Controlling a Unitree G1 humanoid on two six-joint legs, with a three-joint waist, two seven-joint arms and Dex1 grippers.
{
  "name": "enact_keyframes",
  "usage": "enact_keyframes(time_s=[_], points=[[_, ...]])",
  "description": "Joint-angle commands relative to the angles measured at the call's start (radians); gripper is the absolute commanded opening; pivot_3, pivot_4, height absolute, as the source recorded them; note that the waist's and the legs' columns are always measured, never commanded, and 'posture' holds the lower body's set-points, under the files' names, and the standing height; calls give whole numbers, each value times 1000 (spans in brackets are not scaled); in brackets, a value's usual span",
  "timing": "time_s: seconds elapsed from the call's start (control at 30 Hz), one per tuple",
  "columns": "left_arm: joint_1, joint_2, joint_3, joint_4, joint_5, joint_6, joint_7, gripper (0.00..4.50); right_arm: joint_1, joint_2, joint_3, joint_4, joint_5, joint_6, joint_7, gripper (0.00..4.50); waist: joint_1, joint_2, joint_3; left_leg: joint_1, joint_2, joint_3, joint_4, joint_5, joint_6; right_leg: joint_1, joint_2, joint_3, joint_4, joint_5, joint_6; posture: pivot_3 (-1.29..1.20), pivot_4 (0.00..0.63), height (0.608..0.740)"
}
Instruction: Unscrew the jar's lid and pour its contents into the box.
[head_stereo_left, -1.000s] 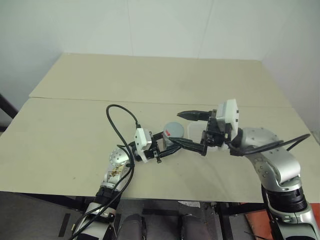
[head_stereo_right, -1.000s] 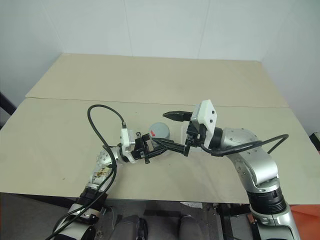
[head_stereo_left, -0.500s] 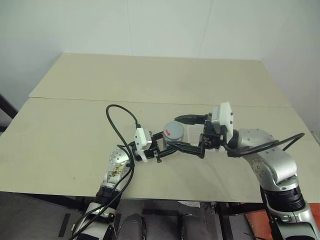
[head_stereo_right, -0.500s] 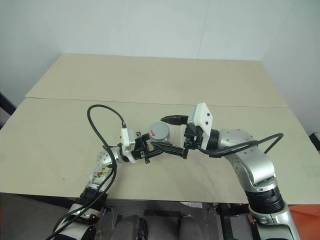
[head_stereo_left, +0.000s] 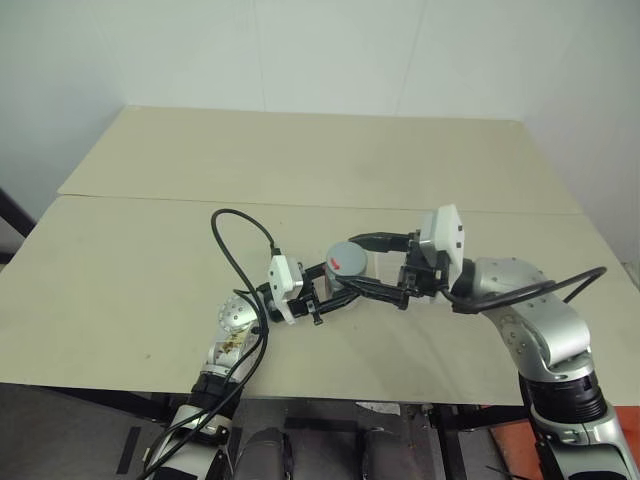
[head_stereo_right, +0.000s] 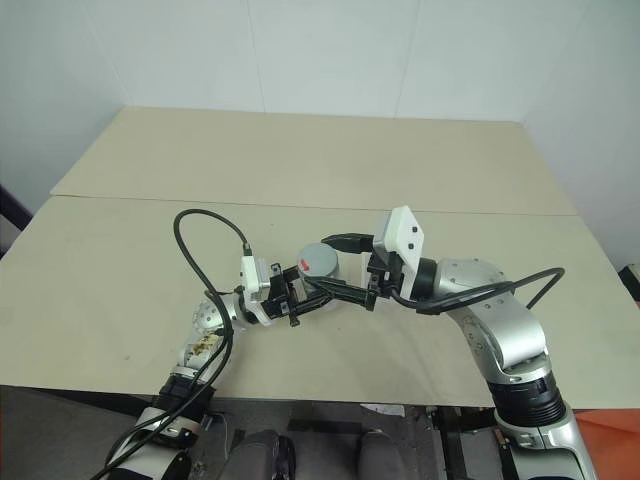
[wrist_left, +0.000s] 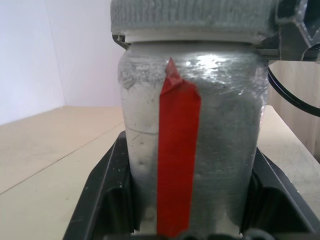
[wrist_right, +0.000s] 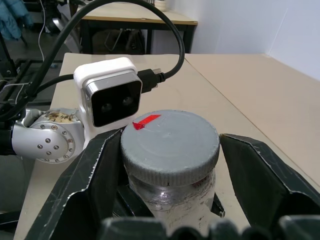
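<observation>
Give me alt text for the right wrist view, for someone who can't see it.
A grey lid with a small red mark sits on a jar, between the right gripper's two black fingers, one on each side. Behind it is a white wrist camera with a black cable, above a beige table.

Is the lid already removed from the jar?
No, in the right wrist view the grey lid sits on top of the jar.

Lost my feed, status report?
Left pincer shut on jar, held above table. Right pincer closed on lid. Lid on. Nothing blocking.
</observation>
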Motion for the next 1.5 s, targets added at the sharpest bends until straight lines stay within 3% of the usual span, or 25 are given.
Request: enact_keyframes(time_s=[0.03, 0.07, 0.2, 0.47, 0.8, 1.1, 1.2, 1.3, 1.5], points=[[-4, -4, -3, -22, -1, -18, -3, 2036, -16, 1, -13, -17, 4, -22, 3, 3570, 0, 0, 0, 0, 0, 0, 0, 0, 0, 0, 0, 0, 0, 0, 0, 0, 150, 740], [-4, -4, -3, -21, -1, -19, -3, 2036, -15, 0, -16, -18, 13, -19, 10, 3570, 0, 0, 0, 0, 0, 0, 0, 0, 0, 0, 0, 0, 0, 0, 0, 0, 150, 740], [-5, -4, -4, -20, -1, -20, -4, 2036, -10, 2, -18, -26, 8, -27, 7, 2805, 0, 0, 0, 0, 0, 0, 0, 0, 0, 0, 0, 0, 0, 0, 0, 0, 150, 740], [-4, -5, -6, -21, -3, -16, -8, 2036, -11, 3, -21, -26, 5, -35, 12, 2801, 0, 0, 0, 0, 0, 0, 0, 0, 0, 0, 0, 0, 0, 0, 0, 0, 150, 740], [1, 0, -8, -16, 0, -20, -13, 2036, -38, 29, -85, -32, 136, 45, -15, 2801, 0, 0, 0, 0, 0, 0, 0, 0, 0, 0, 0, 0, 0, 0, 0, 0, 150, 740], [7, 2, -13, -20, 0, -22, -10, 2036, -37, 31, -133, -25, 157, 48, -70, 2801, 0, 0, 0, 0, 0, 0, 0, 0, 0, 0, 0, 0, 0, 0, 0, 0, 150, 740], [11, 4, -13, -26, 4, -24, -1, 2036, 8, -10, -213, -19, 122, 20, -103, 2801, 2, 0, 0, 0, 0, 0, 0, 0, 0, 0, 0, 0, 0, 0, 0, 0, 150, 740], [14, 12, -7, -34, 7, -23, 11, 2036, 127, -137, -323, 9, 48, 62, -142, 2801, 11, 0, 0, -1, -1, 0, 0, -1, 1, 1, -1, -1, -2, 0, 0, 0, 150, 740], [11, 30, 2, -32, 3, -20, 18, 2036, 357, -286, -412, 37, -30, 145, -171, 2801, 1, 1, 0, 0, -1, 0, 0, -1, 1, 1, -1, 0, -2, 1, 1, 0, 150, 740]])
